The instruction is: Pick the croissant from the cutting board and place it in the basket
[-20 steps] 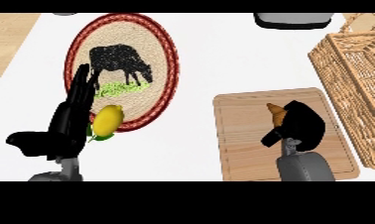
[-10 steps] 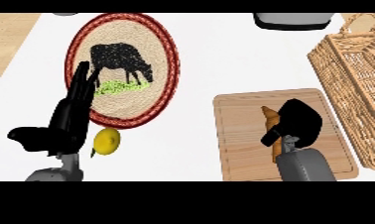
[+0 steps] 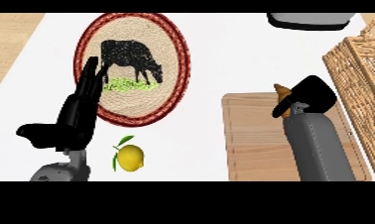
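A white counter fills most of the view. In the upper left lies a big round woven plate with a black cow on it. A wooden cutting board sits in the lower right, with a wicker basket at the right edge.

The left hand is open at the lower left, its fingers straight up over the plate's rim. The right hand is curled round the croissant over the top of the board; only its brown tip peeks out. A yellow lemon lies below the plate.

Left hand open at lower left, fingers straight up, thumb out sideways, right forearm stretched forward, right hand curled round croissant
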Tool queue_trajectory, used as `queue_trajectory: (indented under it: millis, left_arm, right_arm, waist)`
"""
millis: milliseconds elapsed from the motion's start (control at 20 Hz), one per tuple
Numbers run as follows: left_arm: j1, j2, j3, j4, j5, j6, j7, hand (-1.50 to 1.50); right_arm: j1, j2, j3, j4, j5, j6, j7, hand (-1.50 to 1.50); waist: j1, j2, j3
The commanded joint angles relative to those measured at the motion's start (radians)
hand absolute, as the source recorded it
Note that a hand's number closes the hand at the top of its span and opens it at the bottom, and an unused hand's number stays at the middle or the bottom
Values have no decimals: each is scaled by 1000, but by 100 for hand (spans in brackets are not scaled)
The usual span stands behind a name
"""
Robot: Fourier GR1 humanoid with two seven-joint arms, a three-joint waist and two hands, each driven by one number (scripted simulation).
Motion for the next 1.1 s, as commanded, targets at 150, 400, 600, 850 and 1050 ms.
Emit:
queue_trajectory:
  millis: [150,400,600,850,1050]
  left_arm:
    - [-16,-14,-34,9,-3,-22,-13,0]
    - [-32,-17,-34,9,-12,-8,6,0]
    - [-33,-19,-38,23,-5,-22,-3,0]
    - [-30,-31,-51,27,-22,-11,-11,0]
    - [-41,-28,-42,25,-15,-7,25,0]
  right_arm:
    - [-246,-78,-203,186,51,-192,166,150]
    - [-367,-108,-246,217,131,-384,149,150]
    - [-464,-128,-244,251,242,-507,154,150]
    - [-585,-97,-258,320,361,-602,205,150]
    - [-661,-96,-316,385,425,-610,262,150]
  waist:
    - [65,29,5]
    - [60,17,5]
    - [67,17,2]
    - [60,12,1]
    - [42,7,1]
